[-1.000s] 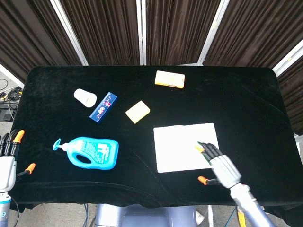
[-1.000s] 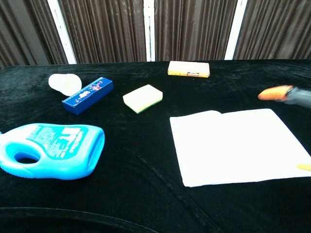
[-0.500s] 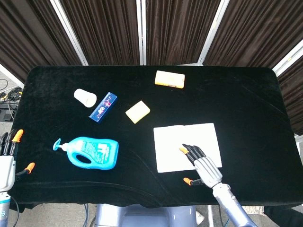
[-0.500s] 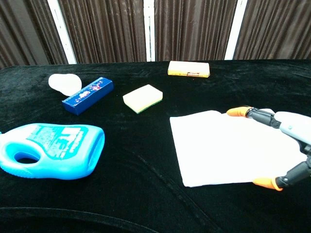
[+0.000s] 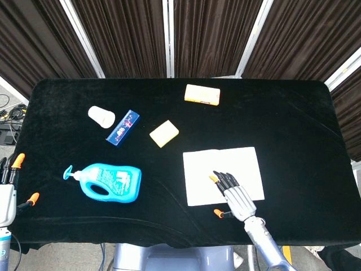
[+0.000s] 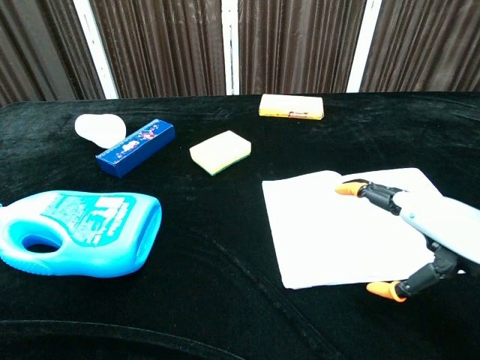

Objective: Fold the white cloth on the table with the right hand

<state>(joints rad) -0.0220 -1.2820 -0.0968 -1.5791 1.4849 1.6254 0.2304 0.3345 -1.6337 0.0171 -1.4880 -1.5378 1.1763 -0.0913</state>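
The white cloth (image 5: 221, 164) (image 6: 337, 225) lies flat on the black table, right of centre near the front edge. My right hand (image 5: 231, 193) (image 6: 420, 232) is over its near right part, fingers stretched forward and apart, thumb off the cloth's front edge. It holds nothing; whether it touches the cloth I cannot tell. My left hand (image 5: 8, 186) sits at the far left edge of the head view, off the table, with fingers pointing up and nothing in it.
A blue soap bottle (image 5: 107, 182) (image 6: 75, 231) lies at the front left. A white cup (image 5: 101, 116), a blue box (image 5: 122, 127), a yellow sponge (image 5: 164, 133) and a yellow-orange block (image 5: 202, 94) sit further back.
My right hand has slid left along the cloth's front part over the last second, from its right corner toward its middle. The cloth has not moved.
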